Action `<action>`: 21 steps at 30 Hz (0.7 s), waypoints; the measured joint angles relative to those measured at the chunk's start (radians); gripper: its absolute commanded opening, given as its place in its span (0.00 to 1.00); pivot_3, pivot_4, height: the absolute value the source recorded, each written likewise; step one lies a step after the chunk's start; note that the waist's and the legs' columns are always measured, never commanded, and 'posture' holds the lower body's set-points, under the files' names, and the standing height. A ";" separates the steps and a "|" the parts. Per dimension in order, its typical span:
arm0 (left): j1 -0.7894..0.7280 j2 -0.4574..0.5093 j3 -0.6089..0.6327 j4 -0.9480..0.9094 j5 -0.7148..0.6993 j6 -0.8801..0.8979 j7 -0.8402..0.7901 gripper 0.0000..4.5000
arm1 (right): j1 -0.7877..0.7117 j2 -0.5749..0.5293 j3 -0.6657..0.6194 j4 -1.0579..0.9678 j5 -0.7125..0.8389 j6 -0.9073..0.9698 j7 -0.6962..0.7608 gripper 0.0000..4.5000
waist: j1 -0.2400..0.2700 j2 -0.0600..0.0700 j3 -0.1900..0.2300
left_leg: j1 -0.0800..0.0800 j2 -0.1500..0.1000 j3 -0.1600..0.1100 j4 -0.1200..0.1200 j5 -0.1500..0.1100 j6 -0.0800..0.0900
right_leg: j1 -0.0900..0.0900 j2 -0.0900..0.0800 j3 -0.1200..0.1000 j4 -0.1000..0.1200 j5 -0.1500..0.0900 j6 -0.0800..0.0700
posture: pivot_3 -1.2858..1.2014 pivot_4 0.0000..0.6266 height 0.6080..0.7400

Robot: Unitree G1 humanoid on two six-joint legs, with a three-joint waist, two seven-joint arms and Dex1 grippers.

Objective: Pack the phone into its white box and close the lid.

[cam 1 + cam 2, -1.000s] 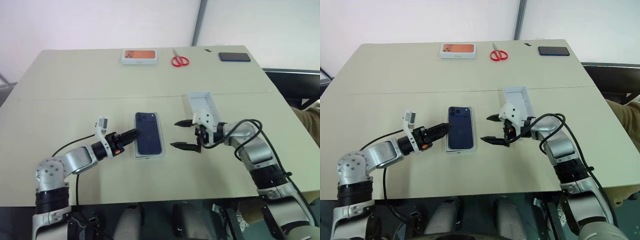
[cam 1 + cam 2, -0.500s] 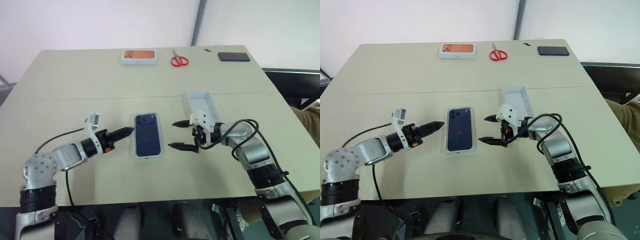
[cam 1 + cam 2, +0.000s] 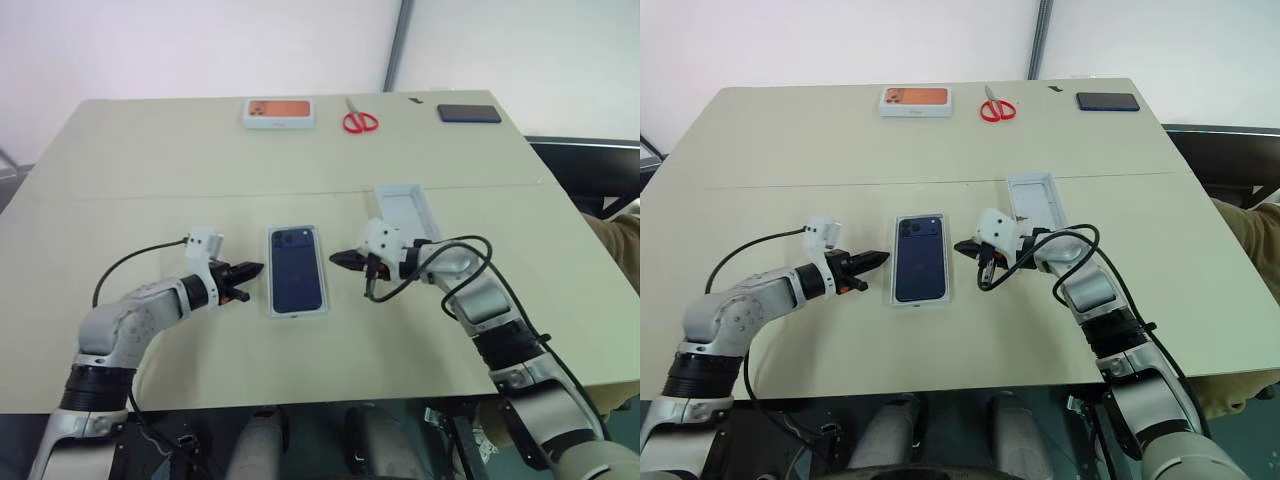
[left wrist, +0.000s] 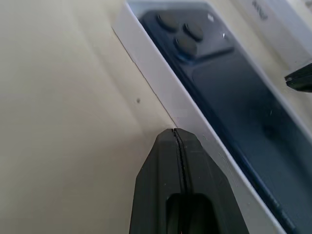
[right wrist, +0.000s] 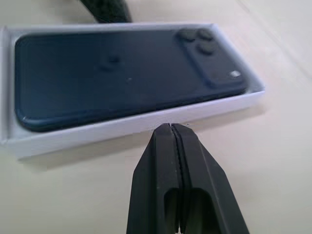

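Now two grippers clenched, empty: left gripper [image 3: 255,269] and right gripper [image 3: 337,259] flanking one white box [image 3: 297,311], one phone [image 3: 296,268] inside; one lid [image 3: 407,210] behind right gripper.

Both sets of fingers have snapped shut, left fingers [image 3: 248,269] now lower, right fingers [image 3: 343,259] now nearer the white box [image 3: 297,311].
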 measured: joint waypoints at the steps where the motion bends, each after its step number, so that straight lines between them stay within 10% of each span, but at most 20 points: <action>1: 0.000 -0.006 -0.003 0.000 0.014 -0.008 -0.005 0.00 | 0.003 0.001 0.006 0.002 -0.009 -0.005 -0.003 0.01 | 0.000 0.000 0.000 | 0.000 0.000 0.000 0.000 0.000 0.000 | 0.000 0.000 0.000 0.000 0.000 0.000 | 0.52 0.24 1.00; 21: -0.181 -0.229 -0.104 0.153 0.194 -0.017 -0.114 0.00 | -0.029 -0.118 -0.056 0.136 -0.055 -0.063 0.020 0.01 | 0.001 0.000 0.000 | 0.000 -0.001 -0.001 0.003 0.000 0.001 | 0.002 0.000 -0.002 0.001 0.000 0.000 | 0.52 0.24 1.00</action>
